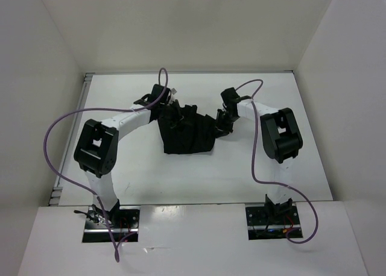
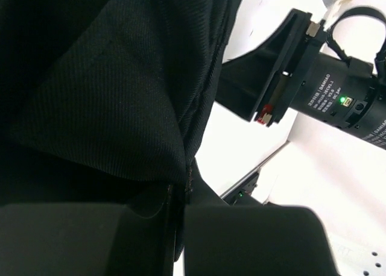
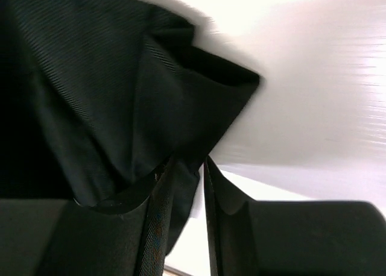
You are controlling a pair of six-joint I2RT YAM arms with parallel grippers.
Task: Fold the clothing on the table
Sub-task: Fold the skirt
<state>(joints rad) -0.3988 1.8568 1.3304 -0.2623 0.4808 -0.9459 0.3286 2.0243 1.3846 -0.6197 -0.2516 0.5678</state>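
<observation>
Clothing (image 1: 188, 137) spans left pincer (image 1: 170, 114) to right pincer (image 1: 221, 124), gripped by both.

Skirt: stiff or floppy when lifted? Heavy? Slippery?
Probably floppy: the skirt sags in deep folds from the left fingers and right fingers. Likely light; thin pinches hold it. Ribbed weave looks matte, so probably not slippery.

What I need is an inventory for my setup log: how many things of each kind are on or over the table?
Black clothing: 1
Robot arms: 2
Purple cables: 2
Total: 5
</observation>
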